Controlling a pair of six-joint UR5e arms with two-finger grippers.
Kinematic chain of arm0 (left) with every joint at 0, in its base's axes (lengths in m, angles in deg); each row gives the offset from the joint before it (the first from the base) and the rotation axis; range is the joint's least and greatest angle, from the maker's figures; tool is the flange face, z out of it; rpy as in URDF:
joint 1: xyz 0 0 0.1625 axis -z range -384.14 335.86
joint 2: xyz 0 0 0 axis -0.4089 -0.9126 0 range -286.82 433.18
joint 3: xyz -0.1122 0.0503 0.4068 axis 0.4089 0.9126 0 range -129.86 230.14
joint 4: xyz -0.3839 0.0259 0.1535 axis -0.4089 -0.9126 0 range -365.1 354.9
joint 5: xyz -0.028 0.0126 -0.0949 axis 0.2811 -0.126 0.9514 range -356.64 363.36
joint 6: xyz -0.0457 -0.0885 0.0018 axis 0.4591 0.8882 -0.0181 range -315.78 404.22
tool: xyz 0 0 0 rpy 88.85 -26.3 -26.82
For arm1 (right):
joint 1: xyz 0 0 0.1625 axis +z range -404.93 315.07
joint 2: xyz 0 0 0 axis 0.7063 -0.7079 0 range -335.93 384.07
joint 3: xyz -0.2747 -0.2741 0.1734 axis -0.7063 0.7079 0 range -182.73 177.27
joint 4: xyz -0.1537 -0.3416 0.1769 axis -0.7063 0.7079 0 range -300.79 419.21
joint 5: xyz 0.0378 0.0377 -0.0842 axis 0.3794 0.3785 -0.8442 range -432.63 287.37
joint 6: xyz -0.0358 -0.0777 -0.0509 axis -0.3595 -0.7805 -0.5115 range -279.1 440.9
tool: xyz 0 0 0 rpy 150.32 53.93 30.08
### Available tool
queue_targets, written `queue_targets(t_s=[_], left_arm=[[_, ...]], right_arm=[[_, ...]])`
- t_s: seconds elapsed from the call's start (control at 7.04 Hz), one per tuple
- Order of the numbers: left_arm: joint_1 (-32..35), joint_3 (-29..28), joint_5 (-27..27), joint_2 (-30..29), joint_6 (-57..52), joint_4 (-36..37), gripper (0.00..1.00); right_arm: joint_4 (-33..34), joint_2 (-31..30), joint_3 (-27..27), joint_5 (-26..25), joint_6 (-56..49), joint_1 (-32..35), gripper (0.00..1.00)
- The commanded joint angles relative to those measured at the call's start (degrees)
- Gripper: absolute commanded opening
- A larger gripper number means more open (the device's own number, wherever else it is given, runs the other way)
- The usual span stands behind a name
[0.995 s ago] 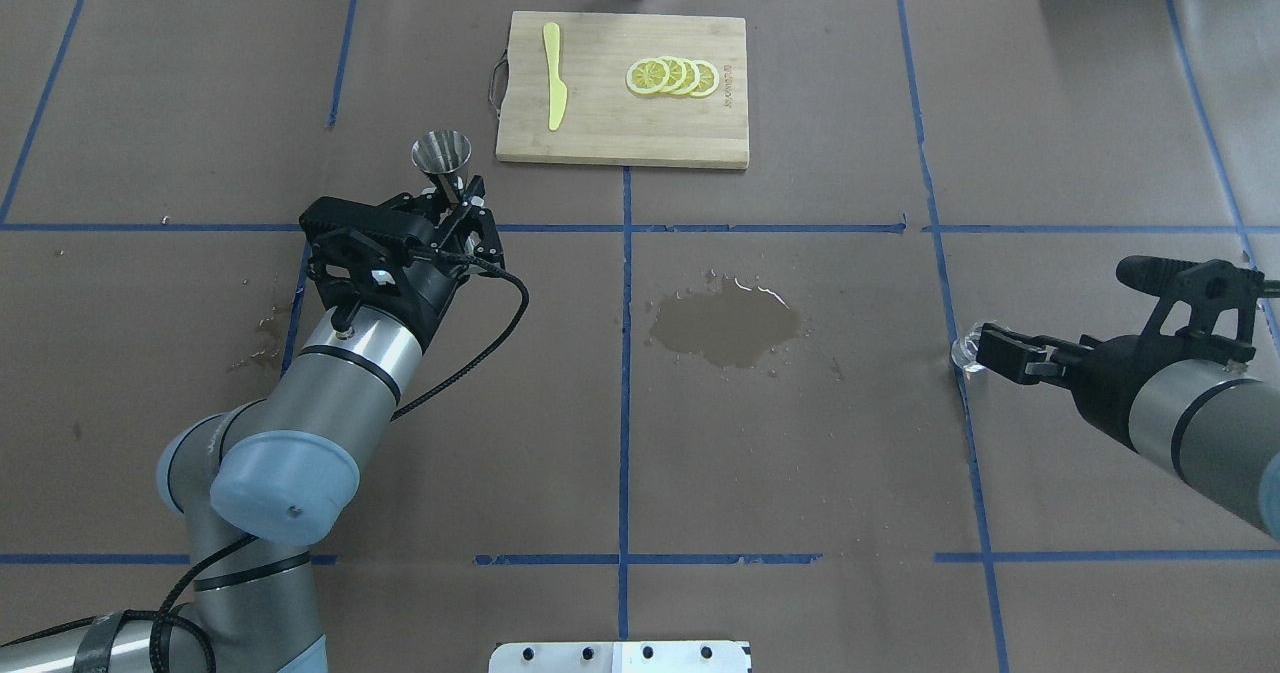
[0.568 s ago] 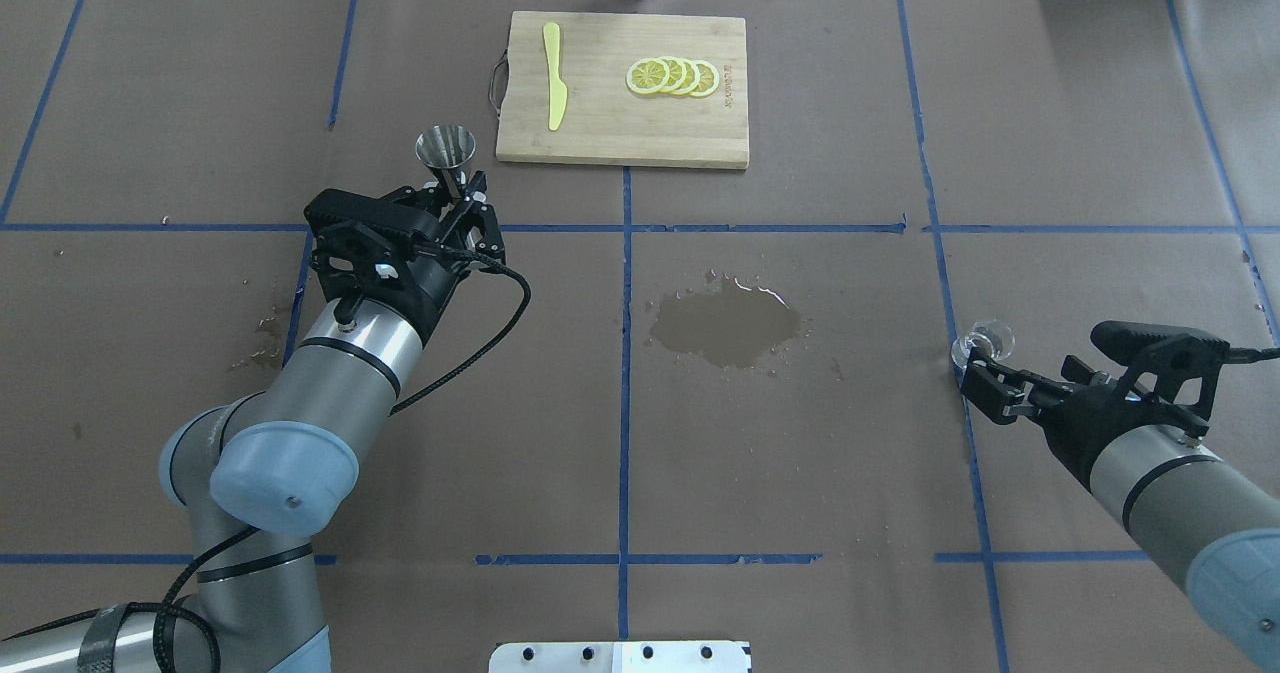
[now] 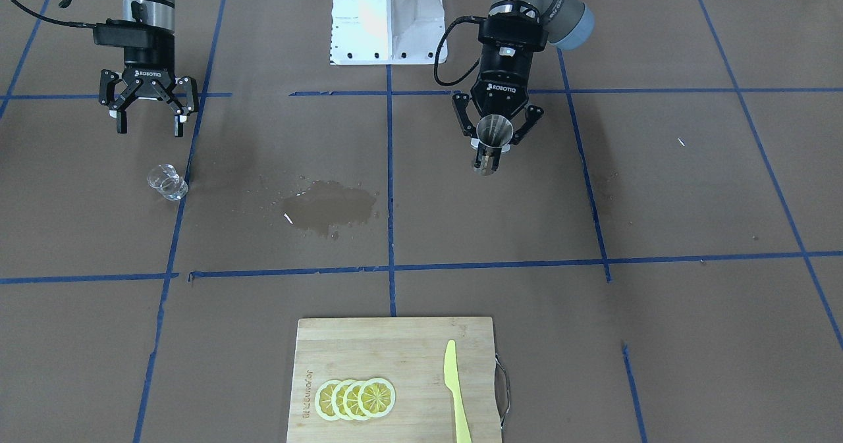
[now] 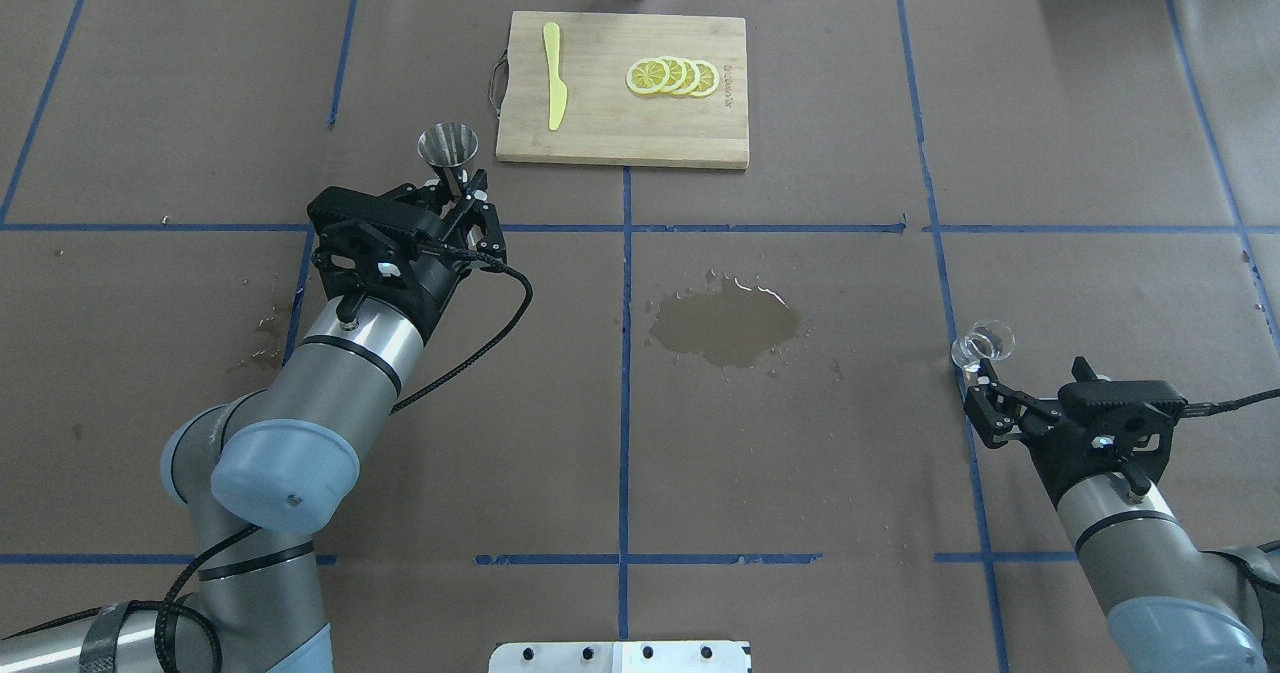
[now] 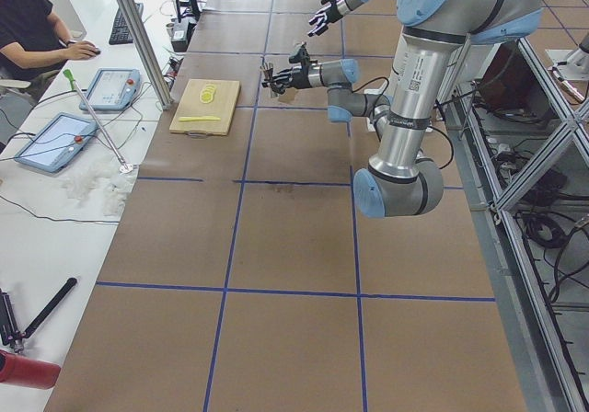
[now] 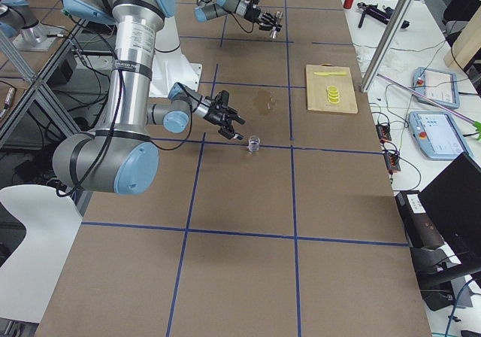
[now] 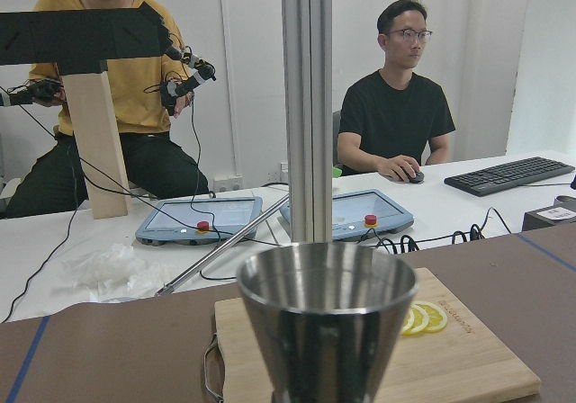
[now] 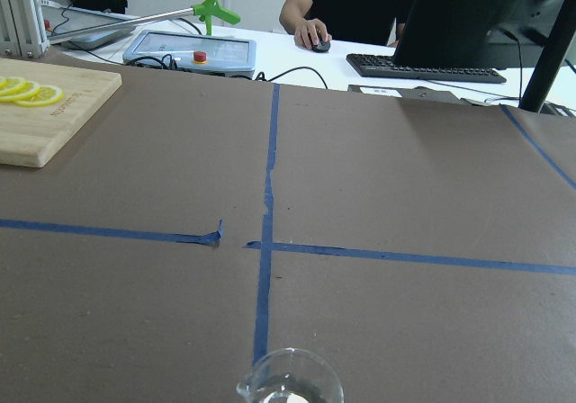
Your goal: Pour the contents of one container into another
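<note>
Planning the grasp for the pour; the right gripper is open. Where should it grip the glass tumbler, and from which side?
Best around its narrow middle, fingers level, approaching sideways from the robot's side, where the right gripper hangs. The tumbler stands upright, mouth up, so a side grip leaves the rim free.

Bright even light, soft shadows, sharp focus
</note>
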Motion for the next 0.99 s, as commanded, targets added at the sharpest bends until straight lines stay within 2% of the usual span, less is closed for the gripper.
queue_targets(t_s=[0.0, 0.14, 0.43, 0.57, 0.85], left_arm=[[0.0, 0.0, 3.0, 0.4, -1.7, -4.7, 0.00], [0.1, -0.1, 3.6, 0.5, -7.3, -8.4, 0.00], [0.0, -2.8, 8.2, 0.5, -8.6, -14.1, 0.00], [0.0, -3.6, 10.3, 0.0, -10.0, -15.7, 0.00], [0.0, -3.9, 10.9, -0.1, -10.9, -15.7, 0.00]], right_arm=[[-0.1, 2.1, 3.9, -3.8, 0.4, -0.6, 1.00], [-0.1, 3.9, 6.0, -4.2, 0.5, -0.6, 1.00], [-0.2, 4.5, 6.5, -4.3, 0.5, -0.6, 1.00], [-0.2, 4.5, 6.7, -4.4, 0.5, -0.7, 1.00], [-0.2, 6.5, 8.8, -4.6, 0.7, -0.8, 1.00]])
